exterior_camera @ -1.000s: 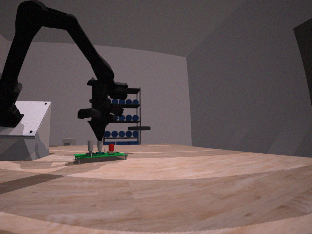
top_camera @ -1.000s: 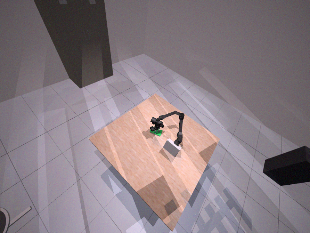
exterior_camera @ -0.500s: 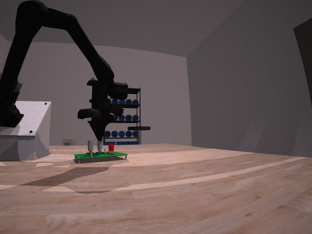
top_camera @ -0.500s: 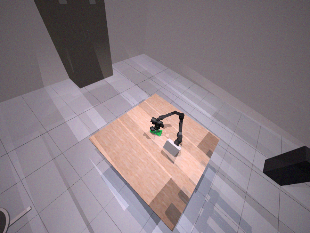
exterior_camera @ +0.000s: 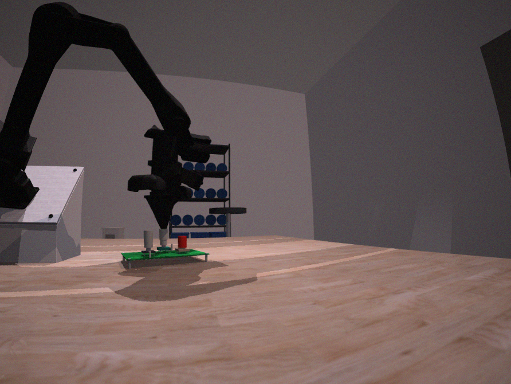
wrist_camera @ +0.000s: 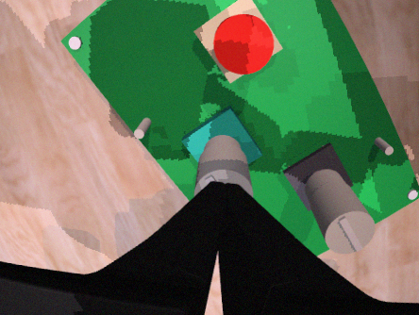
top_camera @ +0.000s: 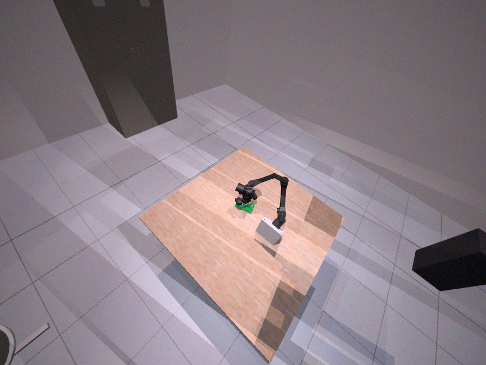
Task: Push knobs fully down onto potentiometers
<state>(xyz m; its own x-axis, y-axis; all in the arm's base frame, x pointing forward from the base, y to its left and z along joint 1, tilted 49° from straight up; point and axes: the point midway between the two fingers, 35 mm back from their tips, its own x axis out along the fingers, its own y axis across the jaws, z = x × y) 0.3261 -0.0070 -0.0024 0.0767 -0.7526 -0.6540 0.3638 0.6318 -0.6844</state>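
The black pincer [wrist_camera: 217,189] is clenched tight on nothing, so its tip can push the grey round knob [wrist_camera: 221,156] down onto the green circuit board [wrist_camera: 151,55] on the wooden tabletop [exterior_camera: 330,309].

Shelf rack [exterior_camera: 206,189] of blue cylinders, dark cabinet [top_camera: 117,59]

High far top view, low table-level exterior view, close downward wrist view, all sharing the circuit board [wrist_camera: 157,42].
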